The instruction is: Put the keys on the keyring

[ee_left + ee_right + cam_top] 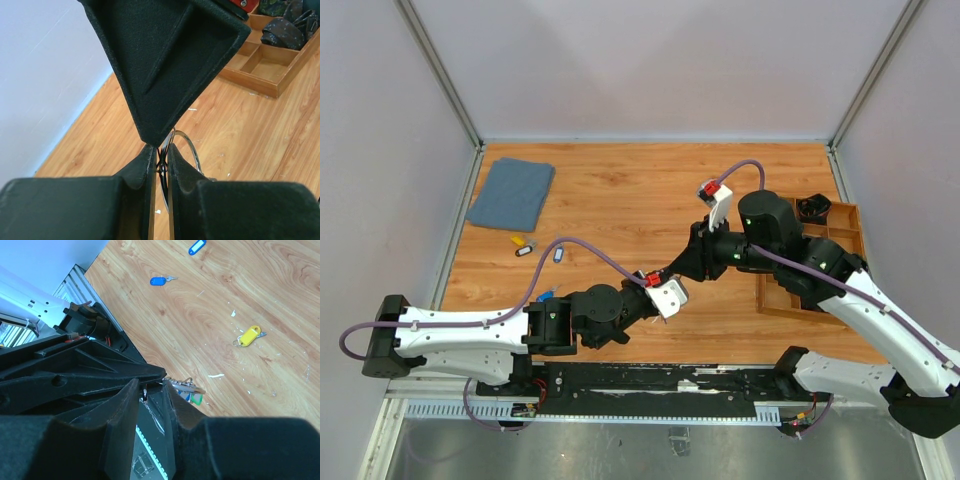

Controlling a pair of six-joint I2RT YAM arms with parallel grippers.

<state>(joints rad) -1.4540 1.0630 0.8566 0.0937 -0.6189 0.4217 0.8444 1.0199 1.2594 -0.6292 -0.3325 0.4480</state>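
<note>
My left gripper (670,274) and right gripper (686,264) meet tip to tip above the table's middle. In the left wrist view the left gripper (160,150) is shut on the thin silver keyring (192,150), held edge-on. The right gripper's black finger (160,65) comes down onto its tips. In the right wrist view the right gripper (150,385) is nearly closed on a small silver key (145,392). The keyring (187,386) sticks out beside it with a green tag (196,399) hanging from it. Loose keys lie on the table: yellow (249,336), blue (157,281), another blue tag (196,247).
A folded blue cloth (510,193) lies at the back left. A wooden compartment tray (780,290) stands at the right under the right arm, with a dark item (813,208) in it. Loose keys (525,247) lie left of centre.
</note>
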